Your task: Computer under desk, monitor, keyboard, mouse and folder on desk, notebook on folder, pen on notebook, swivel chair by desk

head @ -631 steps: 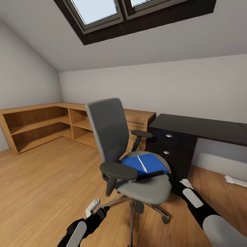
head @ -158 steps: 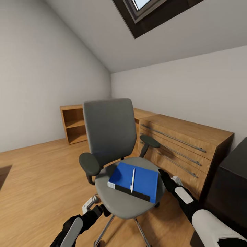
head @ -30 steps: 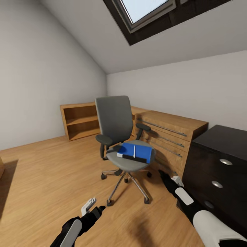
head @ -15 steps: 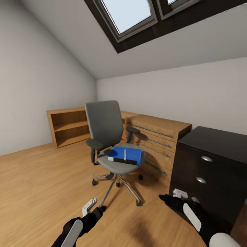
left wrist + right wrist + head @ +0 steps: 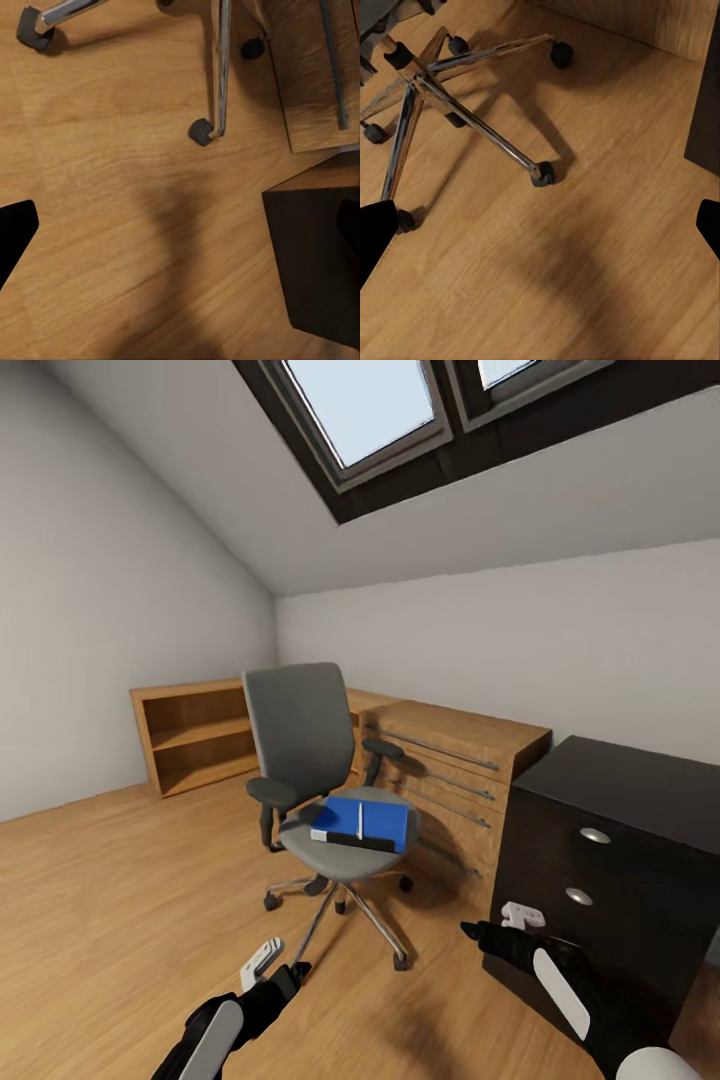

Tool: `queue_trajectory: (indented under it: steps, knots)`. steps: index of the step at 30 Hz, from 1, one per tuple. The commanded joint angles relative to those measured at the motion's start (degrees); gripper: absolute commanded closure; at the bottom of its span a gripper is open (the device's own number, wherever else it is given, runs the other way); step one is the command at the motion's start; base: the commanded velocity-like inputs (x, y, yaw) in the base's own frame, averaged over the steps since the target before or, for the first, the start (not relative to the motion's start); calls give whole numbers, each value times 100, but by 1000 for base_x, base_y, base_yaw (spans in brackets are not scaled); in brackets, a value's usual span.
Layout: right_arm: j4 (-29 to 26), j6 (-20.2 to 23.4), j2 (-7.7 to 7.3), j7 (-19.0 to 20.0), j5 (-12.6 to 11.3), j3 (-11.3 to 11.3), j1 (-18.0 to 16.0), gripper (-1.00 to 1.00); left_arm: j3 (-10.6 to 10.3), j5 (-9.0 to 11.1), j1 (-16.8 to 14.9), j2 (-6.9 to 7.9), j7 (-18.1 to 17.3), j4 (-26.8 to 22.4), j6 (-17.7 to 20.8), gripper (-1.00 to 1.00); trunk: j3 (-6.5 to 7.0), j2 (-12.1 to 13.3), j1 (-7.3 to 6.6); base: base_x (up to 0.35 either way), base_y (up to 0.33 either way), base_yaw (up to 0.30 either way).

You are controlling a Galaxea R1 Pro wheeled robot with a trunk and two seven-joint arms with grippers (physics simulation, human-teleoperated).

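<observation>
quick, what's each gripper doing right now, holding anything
Left gripper: open, holding nothing, low over the wooden floor.
Right gripper: open, holding nothing, beside the desk drawers.

Grey swivel chair (image 5: 310, 760) near black desk (image 5: 610, 830), blue folder (image 5: 365, 822) on seat, probably pen (image 5: 359, 820) atop

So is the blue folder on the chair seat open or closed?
Closed. The folder lies flat on the swivel chair seat, its dark spine and pale edge showing, with the pen resting on its cover.
</observation>
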Motion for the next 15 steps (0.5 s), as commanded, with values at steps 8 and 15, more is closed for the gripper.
queue_trajectory:
  steps: [8,15]
  knots:
    - [-896,377,-22,-9,18,14,430,-100,-8,55,3,0,74,13,-18,-100,137,319,-178,0,0,-167]
    - [-1570,469,-40,-26,29,13,813,-100,-3,53,4,6,79,42,-35,-100,254,600,-331,0,0,-247]
